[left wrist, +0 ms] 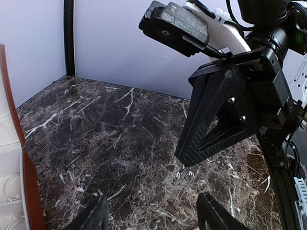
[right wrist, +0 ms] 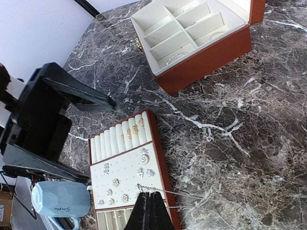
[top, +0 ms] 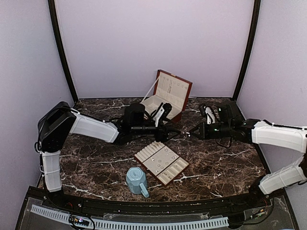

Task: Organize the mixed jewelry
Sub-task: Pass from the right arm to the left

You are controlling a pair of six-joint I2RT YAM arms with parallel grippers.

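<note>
Looking down from above, we see the left gripper (top: 173,130) and right gripper (top: 193,134) almost tip to tip, between the open box (top: 172,88) and the tray (top: 178,165). Our left wrist view shows the left fingers (left wrist: 211,215) spread wide with nothing between them. Our right wrist view shows the right jaws pinched on a thin chain (right wrist: 172,193) above the tray's studs (right wrist: 116,182). A hoop (right wrist: 176,56) lies in a box compartment.

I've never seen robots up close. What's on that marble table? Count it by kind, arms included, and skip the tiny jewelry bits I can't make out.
Robot arms: 2
Open brown jewelry box: 1
Flat tray: 1
Light-blue mug: 1
Thin chain, pinched in the right claw: 1
Total: 6
</note>
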